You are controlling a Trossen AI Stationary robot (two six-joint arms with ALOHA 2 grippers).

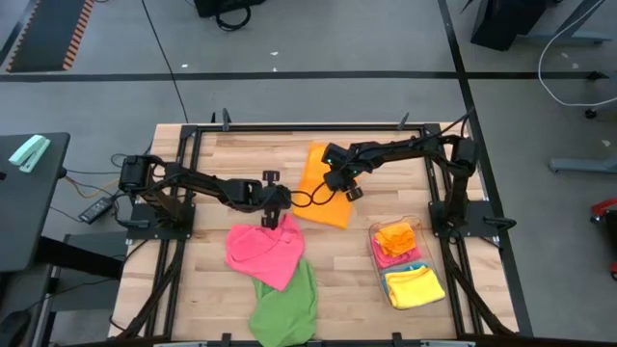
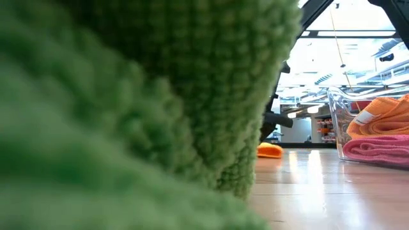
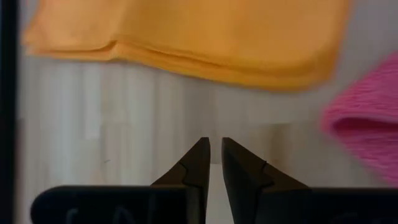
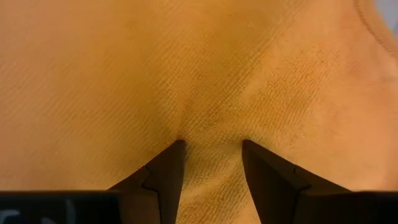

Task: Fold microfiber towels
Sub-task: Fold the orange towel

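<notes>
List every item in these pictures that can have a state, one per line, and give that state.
Large orange microfiber towel: folded, flat on table.
Pink microfiber towel: crumpled, unfolded.
Green microfiber towel: rumpled, partly under the pink one.
Clear rectangular plastic bin: holds folded orange, pink, blue and yellow towels.
Left claw: nearly shut, empty, above bare wood.
Right claw: open, tips pressing the orange towel.

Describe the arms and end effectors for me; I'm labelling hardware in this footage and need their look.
Both arms are dark, near-black, slim jointed links rising from black frame mounts at the table's sides. The left arm trails thin dark cables from its base; a black cable loops between the two end effectors. The left end effector and the right end effector each have two dark, tapering, notched fingers. No markings are legible.
</notes>
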